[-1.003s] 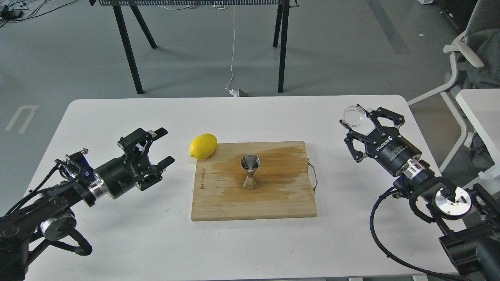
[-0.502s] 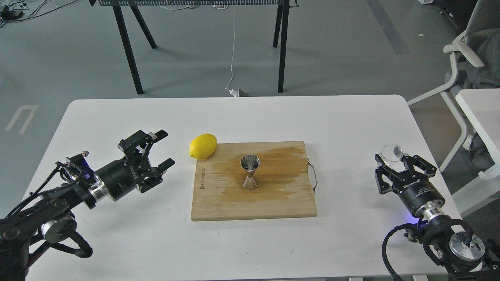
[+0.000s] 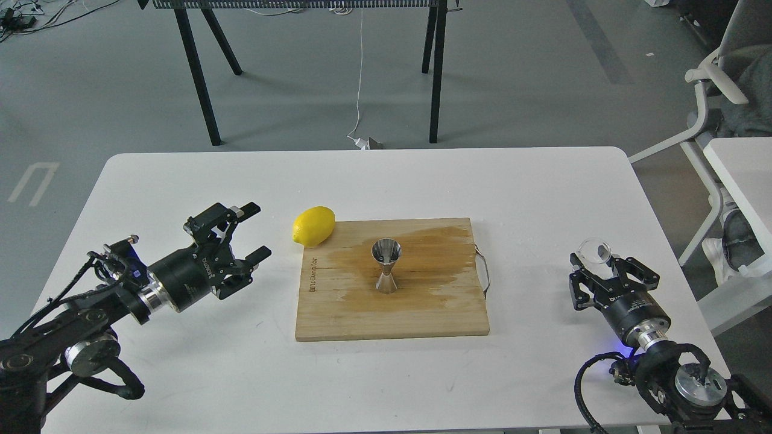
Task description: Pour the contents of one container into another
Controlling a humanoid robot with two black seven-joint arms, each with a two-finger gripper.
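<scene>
Cup [image 3: 594, 251] clear, clamped in right jaws [image 3: 603, 265] | jigger [image 3: 386, 265] upright on board [image 3: 338, 313] | left jaws [image 3: 252, 232] apart

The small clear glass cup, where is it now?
In the head view, the glass cup sits far right, between the right tool's fingers, well right of the cutting board.

The lower part of the glass cup [image 3: 594, 251] is hidden between the fingers of the right gripper [image 3: 603, 269], so the grip on it and any contents cannot be made out. Behind that gripper, the right arm [image 3: 681, 386] is cut off by the bottom edge. Behind the left gripper [image 3: 253, 232], the left arm [image 3: 54, 343] is cut off at the lower left corner. The lettering on the cutting board [image 3: 392, 313] is too small to be read.
</scene>
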